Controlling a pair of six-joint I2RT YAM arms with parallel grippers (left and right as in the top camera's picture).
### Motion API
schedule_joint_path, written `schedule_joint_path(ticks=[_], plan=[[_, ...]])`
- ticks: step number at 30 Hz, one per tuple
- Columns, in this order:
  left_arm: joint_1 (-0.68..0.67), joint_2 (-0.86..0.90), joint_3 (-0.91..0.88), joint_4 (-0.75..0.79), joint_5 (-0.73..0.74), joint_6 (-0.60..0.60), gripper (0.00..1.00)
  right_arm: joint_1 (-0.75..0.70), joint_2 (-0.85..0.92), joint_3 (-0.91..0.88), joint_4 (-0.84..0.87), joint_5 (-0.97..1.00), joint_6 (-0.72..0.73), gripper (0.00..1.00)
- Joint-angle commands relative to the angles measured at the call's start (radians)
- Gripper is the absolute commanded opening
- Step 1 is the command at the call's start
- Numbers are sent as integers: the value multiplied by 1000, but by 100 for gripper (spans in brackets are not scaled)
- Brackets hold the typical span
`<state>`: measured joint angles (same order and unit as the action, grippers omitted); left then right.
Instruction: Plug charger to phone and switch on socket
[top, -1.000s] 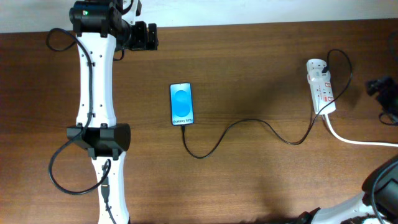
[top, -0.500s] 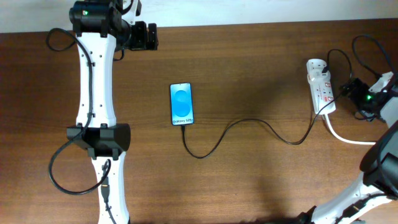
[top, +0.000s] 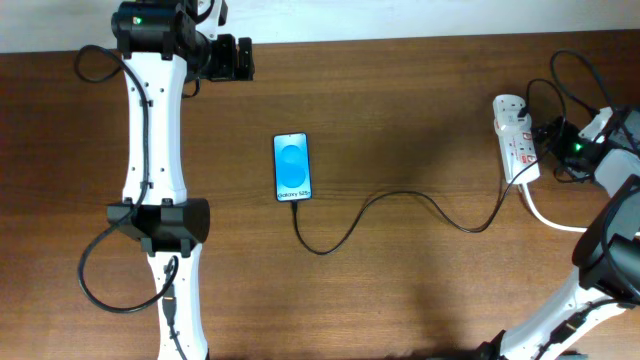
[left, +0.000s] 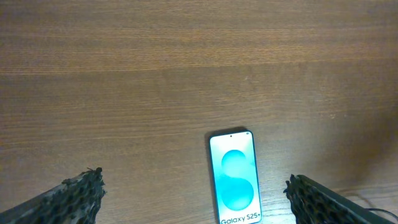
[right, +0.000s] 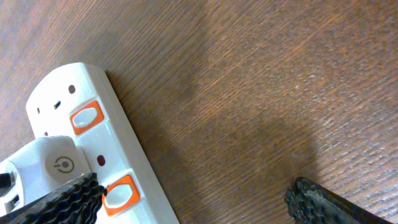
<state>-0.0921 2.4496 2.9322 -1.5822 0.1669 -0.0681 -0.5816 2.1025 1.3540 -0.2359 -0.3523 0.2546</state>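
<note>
The phone (top: 292, 167) lies flat mid-table, blue screen up; it also shows in the left wrist view (left: 234, 185). The thin black charger cable (top: 400, 196) runs from the phone's lower end in a curve to the white socket (top: 517, 138) at the right. My right gripper (top: 555, 138) is open just right of the socket. In the right wrist view the socket (right: 134, 162) shows orange-rimmed switches (right: 86, 117), with my left finger over its side and the gripper (right: 193, 198) open and empty. My left gripper (top: 232, 58) is open, far above the phone (left: 193, 190).
A white adapter (right: 46, 163) sits plugged in the socket. The thick white cord (top: 570, 222) leaves the socket toward the right edge. The left arm (top: 155, 130) stretches down the table's left side, with black cable loops beside it.
My right gripper has come in from the right edge to the socket's right side. The left arm, phone and cable have not moved.
</note>
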Motion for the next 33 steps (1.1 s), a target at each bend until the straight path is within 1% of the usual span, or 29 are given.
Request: schedule_joint_path(ticks=[1, 9, 25, 33], plan=[[6, -21, 13, 1, -7, 6, 99, 35, 38, 2, -10, 44, -18, 98], [6, -21, 13, 1, -7, 6, 99, 54, 38, 2, -34, 100, -42, 98], [6, -21, 13, 1, -7, 6, 99, 59, 38, 2, -142, 103, -67, 98], [6, -21, 13, 1, -7, 6, 99, 59, 38, 2, -158, 103, -68, 98]])
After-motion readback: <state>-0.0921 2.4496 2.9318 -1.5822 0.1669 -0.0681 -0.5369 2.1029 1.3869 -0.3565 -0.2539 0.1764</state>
